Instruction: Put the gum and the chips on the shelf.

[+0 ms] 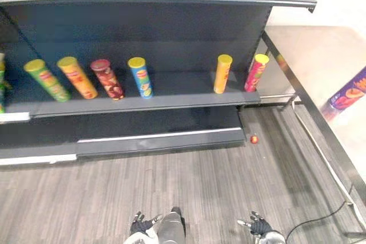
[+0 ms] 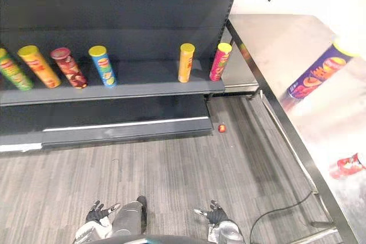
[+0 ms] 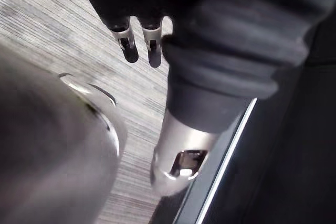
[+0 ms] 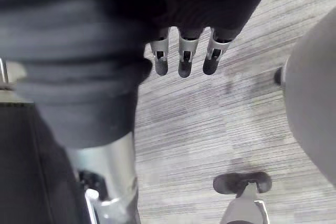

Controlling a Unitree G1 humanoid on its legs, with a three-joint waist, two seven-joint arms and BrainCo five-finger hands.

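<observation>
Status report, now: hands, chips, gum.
Left hand and right hand open, empty, low. Purple chips can on steel table; red packet there too. Small red object on floor by shelf.

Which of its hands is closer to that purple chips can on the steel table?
Right. The right hand hangs toward the purple can; the left hand hangs farther away, leftward.

Dark grey shelf (image 1: 171,102), green can (image 1: 47,80), orange can (image 1: 76,77), blue can (image 1: 140,77), yellow can (image 1: 222,74) and pink can (image 1: 255,72) all with yellow lids, dark red can (image 1: 107,79) with reddish lid, grey floor (image 1: 171,181) in fine streaks, small red ball (image 1: 254,139), silver table (image 2: 286,44), purple can (image 2: 317,75) with orange markings, red packet (image 2: 347,165)
</observation>
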